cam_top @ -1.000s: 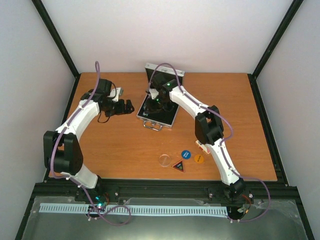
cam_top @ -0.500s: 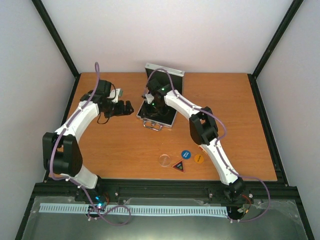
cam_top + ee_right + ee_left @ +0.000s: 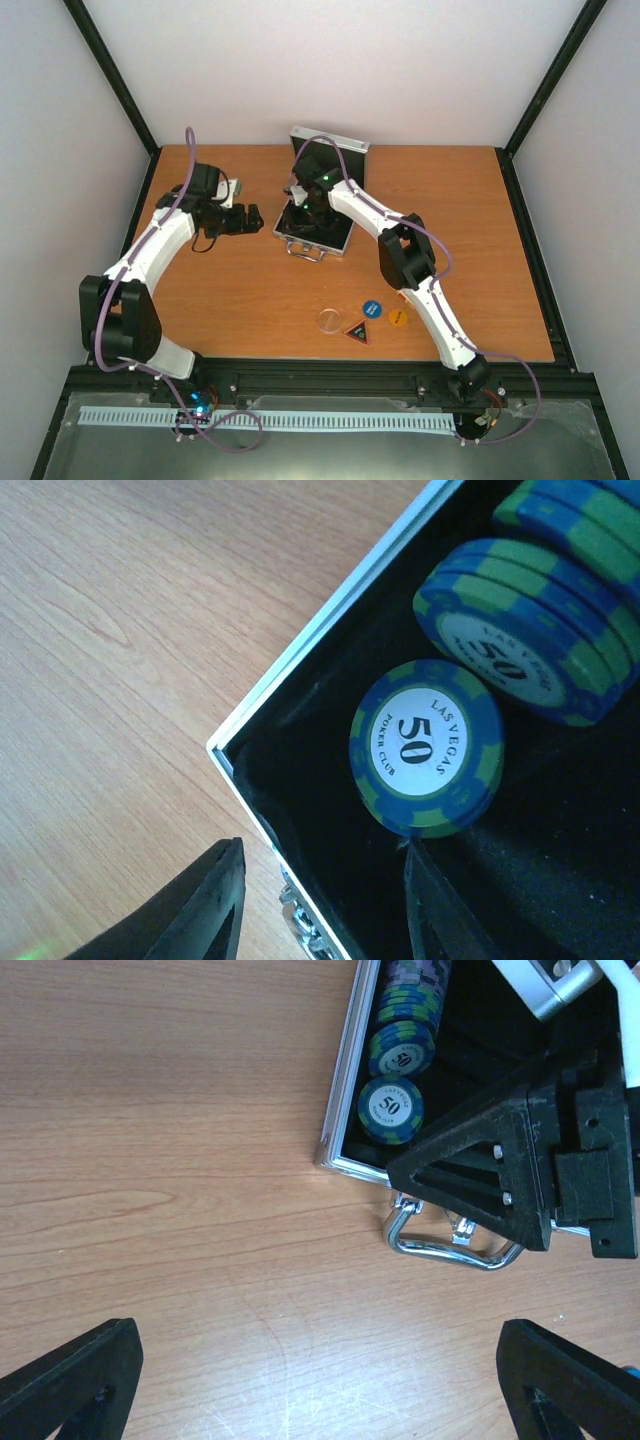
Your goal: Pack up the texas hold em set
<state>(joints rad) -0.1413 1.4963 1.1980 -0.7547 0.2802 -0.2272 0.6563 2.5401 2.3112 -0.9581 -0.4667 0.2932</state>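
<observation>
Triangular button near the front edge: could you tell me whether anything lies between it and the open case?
Only bare table separates the triangular button from the open case. The right pincer hangs over the case's corner by the 50 chip, taking up part of the opening.

Bright, even light, soft shadows.
Worktop (image 3: 120, 630) grain and poker chip (image 3: 428, 747) print read sharp; the right hand (image 3: 315, 895) blurs darkly at the frame's foot.
</observation>
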